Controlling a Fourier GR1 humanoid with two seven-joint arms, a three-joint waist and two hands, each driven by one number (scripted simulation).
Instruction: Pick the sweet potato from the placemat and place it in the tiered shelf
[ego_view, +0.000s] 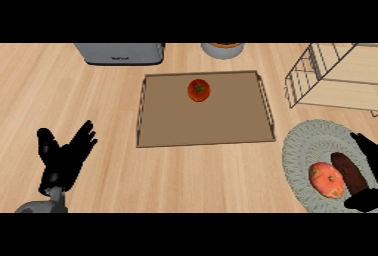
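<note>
The counter (88, 100) is pale wood with a fine, light-brown grain running front to back. At the far left stands a grey toaster (120, 53) with a darker base. The tray (203, 112) in the middle is flat tan-brown with a thin dark rim, and the tomato (198, 90) on it is red-orange with a dark green stem. The tiered shelf (332, 75) at the far right has thin dark wire and pale wood boards. The placemat (303, 150) is grey-green with a woven ring pattern. The sweet potato (327, 180) is dark brown-maroon beside an orange-red object. Both hands are black: left hand (65, 155), right hand (367, 150).
</note>
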